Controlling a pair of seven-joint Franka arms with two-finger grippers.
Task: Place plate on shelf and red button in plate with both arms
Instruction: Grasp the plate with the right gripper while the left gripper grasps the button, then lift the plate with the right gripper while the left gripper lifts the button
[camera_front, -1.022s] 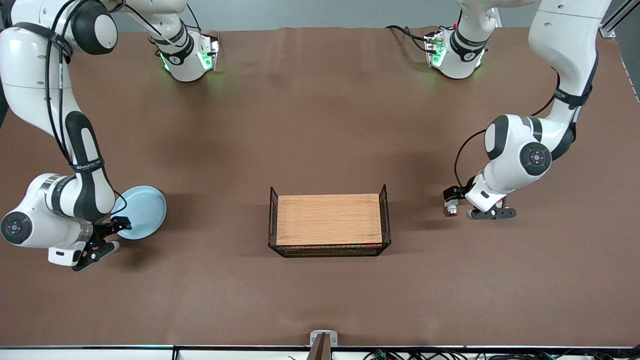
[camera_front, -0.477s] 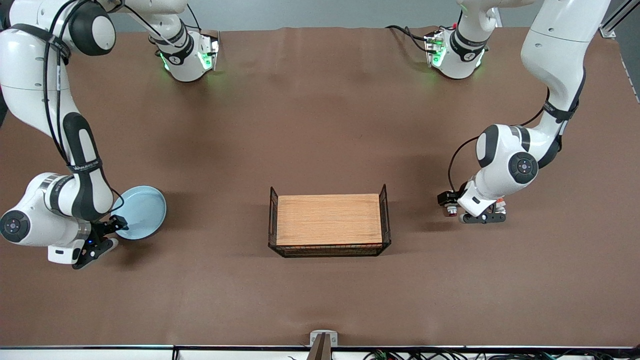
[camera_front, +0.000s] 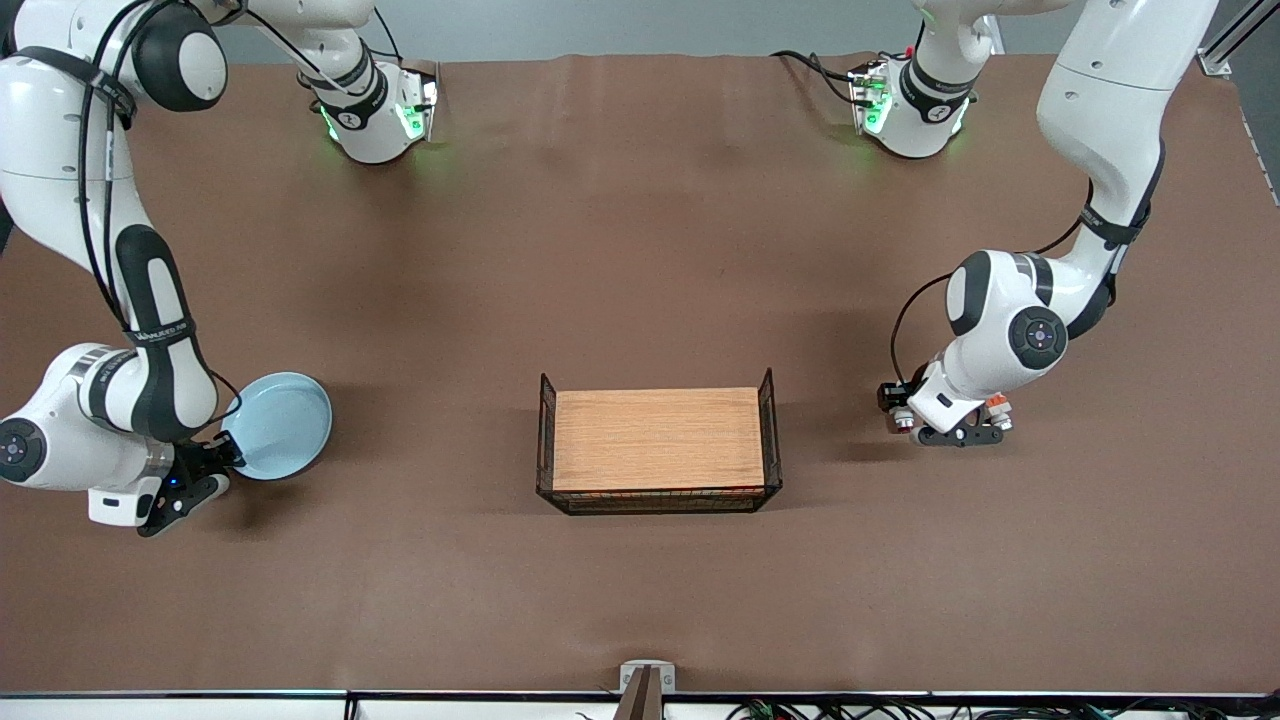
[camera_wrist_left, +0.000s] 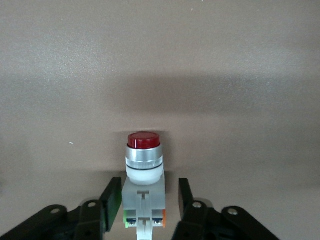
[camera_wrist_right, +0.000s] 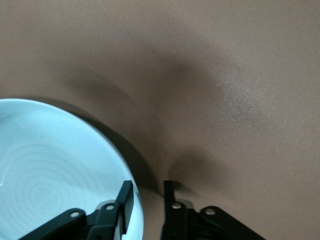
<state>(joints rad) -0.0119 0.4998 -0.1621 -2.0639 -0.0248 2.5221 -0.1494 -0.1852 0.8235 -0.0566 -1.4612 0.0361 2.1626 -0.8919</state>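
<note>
Straddling plate (camera_wrist_right: 55, 170) rim: right pincer (camera_wrist_right: 145, 207); left pincer (camera_wrist_left: 146, 200) flanks red button (camera_wrist_left: 144, 170)

The counter (camera_front: 640, 250) is covered by a brown, matte sheet with faint creases. A wooden board (camera_front: 655, 438) set in a black wire rack (camera_front: 545, 440) stands near the middle, slightly toward the front camera. The plate (camera_front: 285, 425) lies at the right arm's end of the counter; whether its full base rests flat cannot be determined. The red button (camera_wrist_left: 143, 175) lies at the left arm's end, apart from the rack. A small grey bracket (camera_front: 646, 678) sits at the counter edge nearest the front camera.
</note>
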